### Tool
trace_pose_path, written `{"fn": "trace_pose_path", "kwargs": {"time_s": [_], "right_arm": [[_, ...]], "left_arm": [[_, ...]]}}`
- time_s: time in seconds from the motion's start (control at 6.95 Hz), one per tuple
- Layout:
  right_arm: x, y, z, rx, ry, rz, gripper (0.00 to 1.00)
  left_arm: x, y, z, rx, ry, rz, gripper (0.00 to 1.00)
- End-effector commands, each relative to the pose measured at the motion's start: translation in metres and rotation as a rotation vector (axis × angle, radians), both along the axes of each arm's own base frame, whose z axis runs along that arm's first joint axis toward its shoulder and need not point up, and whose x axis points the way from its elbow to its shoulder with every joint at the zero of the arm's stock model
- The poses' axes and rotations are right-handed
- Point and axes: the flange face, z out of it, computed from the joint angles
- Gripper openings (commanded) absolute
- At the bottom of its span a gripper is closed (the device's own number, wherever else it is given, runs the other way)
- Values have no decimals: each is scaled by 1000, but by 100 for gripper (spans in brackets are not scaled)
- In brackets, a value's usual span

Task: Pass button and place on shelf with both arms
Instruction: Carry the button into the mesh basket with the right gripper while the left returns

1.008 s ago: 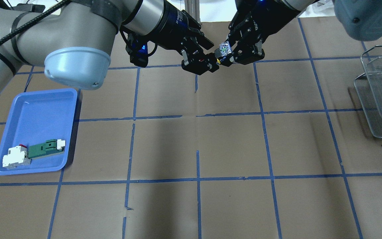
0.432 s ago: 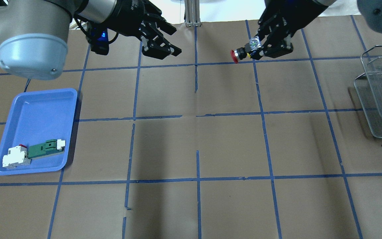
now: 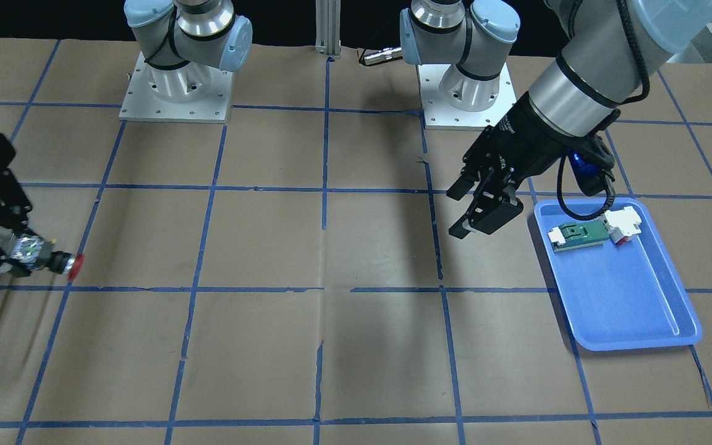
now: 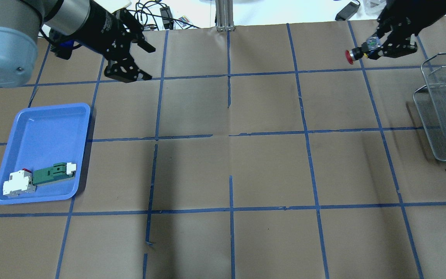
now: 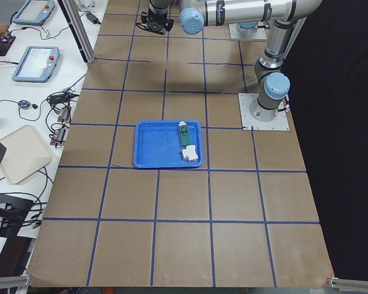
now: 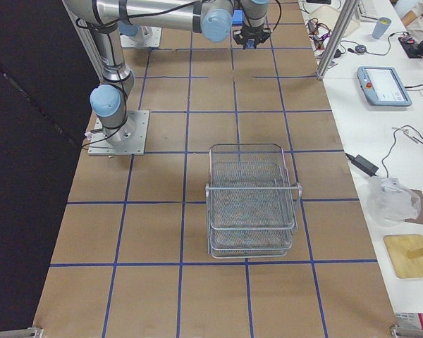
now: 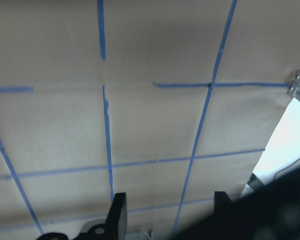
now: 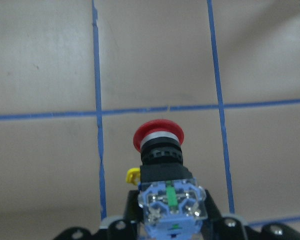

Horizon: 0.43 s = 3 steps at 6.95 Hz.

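Note:
The button (image 4: 356, 54), with red cap, black collar and bluish block, is held in the air at the table's far right, cap pointing left. My right gripper (image 4: 374, 48) is shut on its block, just left of the silver wire-mesh shelf (image 4: 445, 112). The right wrist view shows the button (image 8: 159, 150) sticking out beyond the gripper (image 8: 172, 222). In the front view the button (image 3: 53, 262) and right gripper (image 3: 22, 256) are at the left edge. My left gripper (image 4: 145, 64) is open and empty above the far left of the table, also seen in the front view (image 3: 460, 213).
A blue tray (image 4: 45, 124) at the left holds a green-and-white module (image 4: 50, 173) with a white-red block. The shelf (image 6: 250, 204) stands at the table's right end. Brown paper with blue tape lines covers the table.
The left gripper has let go of the button's cap and drawn back to the left. The right gripper has carried the button to the right, toward the shelf.

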Motion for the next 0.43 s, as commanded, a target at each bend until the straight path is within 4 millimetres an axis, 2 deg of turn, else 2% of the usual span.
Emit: {"fn": "trace_pose_path", "kwargs": {"time_s": [0.0, 0.14, 0.29], "right_arm": [[-134, -3, -28, -17, 109, 10, 11], [-183, -1, -32, -36, 134, 46, 12], [-214, 8, -41, -13, 124, 24, 12]], "left_arm": [[36, 20, -7, 55, -258, -354, 99], [58, 21, 9, 6, -351, -583, 100], [67, 27, 18, -16, -365, -664, 100]]}}
